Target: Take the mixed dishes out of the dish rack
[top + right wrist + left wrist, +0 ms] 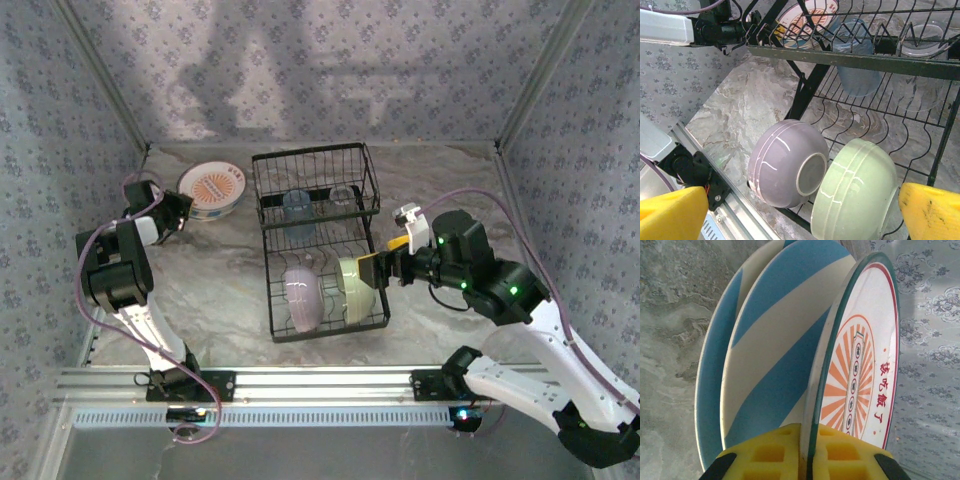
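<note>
The black wire dish rack stands mid-table. Its lower section holds a lavender bowl and a pale green bowl, both on edge. A translucent blue cup sits under the raised basket. Left of the rack, plates are stacked on the table, with the cream orange-patterned plate over blue-and-white striped plates. My left gripper is shut on the cream plate's rim. My right gripper is open at the rack's right side, facing the two bowls.
A clear cup sits next to the blue cup under the basket. Patterned walls close in the table on the left, back and right. A metal rail runs along the near edge. The rack's top bar crosses above the bowls.
</note>
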{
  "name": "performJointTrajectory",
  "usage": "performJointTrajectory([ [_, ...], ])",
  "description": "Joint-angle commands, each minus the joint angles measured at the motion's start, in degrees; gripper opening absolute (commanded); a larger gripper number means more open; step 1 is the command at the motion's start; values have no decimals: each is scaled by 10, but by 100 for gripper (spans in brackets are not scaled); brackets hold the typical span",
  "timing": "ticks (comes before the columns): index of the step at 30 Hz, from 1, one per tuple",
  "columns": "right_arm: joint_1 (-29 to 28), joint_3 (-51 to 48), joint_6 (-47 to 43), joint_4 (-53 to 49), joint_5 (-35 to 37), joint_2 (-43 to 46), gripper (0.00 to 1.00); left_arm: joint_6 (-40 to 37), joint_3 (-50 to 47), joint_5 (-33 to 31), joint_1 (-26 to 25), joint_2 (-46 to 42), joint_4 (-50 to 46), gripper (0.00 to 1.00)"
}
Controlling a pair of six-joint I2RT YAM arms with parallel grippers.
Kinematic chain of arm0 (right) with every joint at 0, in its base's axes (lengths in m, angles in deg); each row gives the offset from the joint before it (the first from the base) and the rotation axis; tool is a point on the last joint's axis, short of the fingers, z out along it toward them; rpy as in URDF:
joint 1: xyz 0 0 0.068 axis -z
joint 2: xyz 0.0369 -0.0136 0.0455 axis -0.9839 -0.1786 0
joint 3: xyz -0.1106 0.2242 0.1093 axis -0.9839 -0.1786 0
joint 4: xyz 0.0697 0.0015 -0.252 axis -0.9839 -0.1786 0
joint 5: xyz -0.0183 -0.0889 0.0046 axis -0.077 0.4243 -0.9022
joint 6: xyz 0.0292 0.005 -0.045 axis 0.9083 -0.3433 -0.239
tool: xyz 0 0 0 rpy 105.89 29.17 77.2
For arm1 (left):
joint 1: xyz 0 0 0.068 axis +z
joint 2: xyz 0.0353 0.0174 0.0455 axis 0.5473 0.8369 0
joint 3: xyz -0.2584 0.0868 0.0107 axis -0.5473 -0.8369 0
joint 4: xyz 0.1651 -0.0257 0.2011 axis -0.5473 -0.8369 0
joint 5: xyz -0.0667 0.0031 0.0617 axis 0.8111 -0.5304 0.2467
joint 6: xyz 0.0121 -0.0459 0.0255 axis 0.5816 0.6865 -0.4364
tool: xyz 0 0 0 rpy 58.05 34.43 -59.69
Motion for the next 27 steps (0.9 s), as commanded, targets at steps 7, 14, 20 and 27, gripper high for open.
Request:
performJointTrajectory([
  [7, -7, -2, -7, -10, 15, 1, 100, -12, 28, 4, 6, 11, 11, 12],
  [14, -9, -3, -4, -12, 20, 1, 100, -13, 31, 8, 10, 11, 8, 27],
  [20, -13, -3, 0, -15, 26, 1, 100, -18, 33, 8, 13, -3, -3, 53],
  [27, -15, -1, 12, -37, 64, -7, 100, -35, 50, -2, 14, -29, -46, 82],
])
